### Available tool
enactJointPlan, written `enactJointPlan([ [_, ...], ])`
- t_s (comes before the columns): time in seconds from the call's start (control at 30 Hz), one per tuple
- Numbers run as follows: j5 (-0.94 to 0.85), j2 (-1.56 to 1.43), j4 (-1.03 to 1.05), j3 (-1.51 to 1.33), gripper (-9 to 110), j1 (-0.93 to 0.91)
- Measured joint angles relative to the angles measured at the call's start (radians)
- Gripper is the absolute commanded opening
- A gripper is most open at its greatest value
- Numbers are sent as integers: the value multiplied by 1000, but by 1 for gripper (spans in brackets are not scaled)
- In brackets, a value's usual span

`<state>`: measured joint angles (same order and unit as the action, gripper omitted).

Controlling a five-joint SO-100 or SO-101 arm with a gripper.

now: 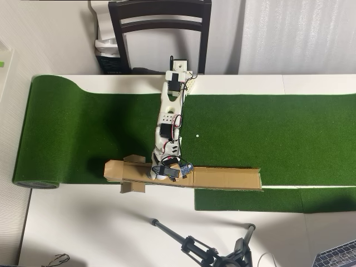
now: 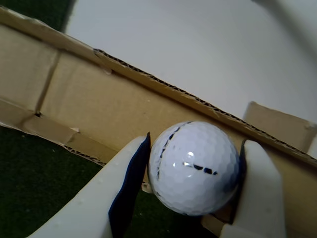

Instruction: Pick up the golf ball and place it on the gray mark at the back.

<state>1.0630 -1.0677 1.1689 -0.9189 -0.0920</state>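
Observation:
In the wrist view a white golf ball (image 2: 193, 168) with black line markings sits between my two white fingers (image 2: 260, 188), which are closed against both its sides. My gripper (image 2: 198, 144) holds it over the brown cardboard trough (image 2: 99, 99). In the overhead view my arm reaches from the table's far edge down to the trough (image 1: 228, 178), and my gripper (image 1: 165, 172) is over its left part. The ball is hidden under it there. A small pale mark (image 1: 197, 135) shows on the green turf (image 1: 267, 128), to the right of the arm.
The turf mat covers the table's far half and curls up at its left end (image 1: 39, 133). A dark chair (image 1: 161, 28) stands behind the arm's base. A black tripod (image 1: 194, 245) and a laptop corner (image 1: 339, 256) lie on the white table (image 1: 83, 222) in front.

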Motion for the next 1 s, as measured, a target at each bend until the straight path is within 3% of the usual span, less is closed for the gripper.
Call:
enactJointPlan([
  [0.63, 0, 81, 0, 2, 16, -9],
  [1.0, 0, 81, 0, 2, 27, -15],
])
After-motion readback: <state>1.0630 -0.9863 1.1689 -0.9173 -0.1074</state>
